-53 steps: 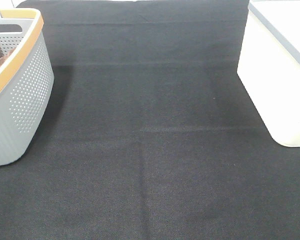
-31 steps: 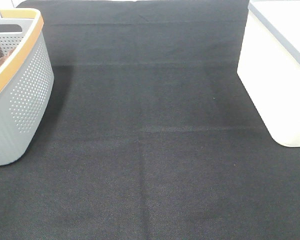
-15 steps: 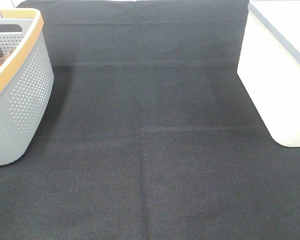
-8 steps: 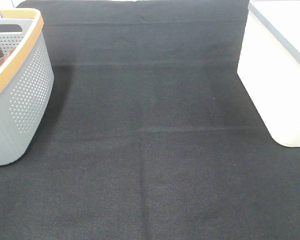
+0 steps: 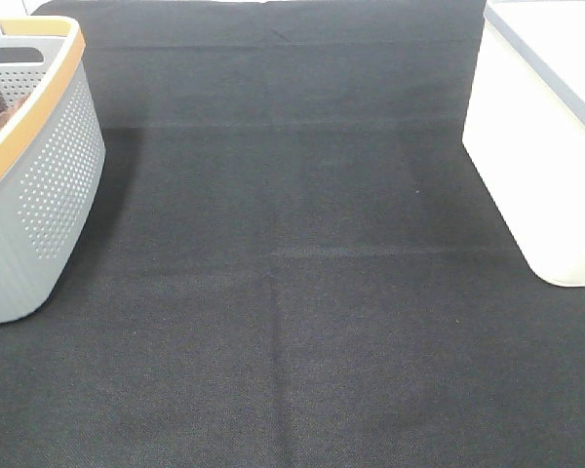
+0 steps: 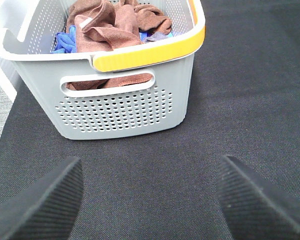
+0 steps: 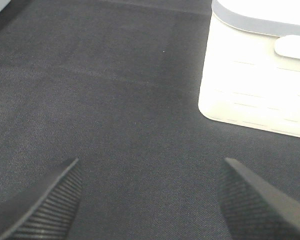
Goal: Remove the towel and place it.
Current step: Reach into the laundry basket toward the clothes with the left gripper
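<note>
The towel (image 6: pixel 110 30) sits in the basket (image 6: pixel 125 107) — beyond the spread left fingers (image 6: pixel 40 205); right fingers (image 7: pixel 40 205) spread too.

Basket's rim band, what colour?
The rim band is yellow-orange, on a grey basket; clearest in left wrist view.

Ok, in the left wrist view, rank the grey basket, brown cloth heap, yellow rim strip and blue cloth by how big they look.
Largest to smallest:
1. grey basket
2. brown cloth heap
3. yellow rim strip
4. blue cloth
The blue cloth is mostly buried, so only its showing part counts.
</note>
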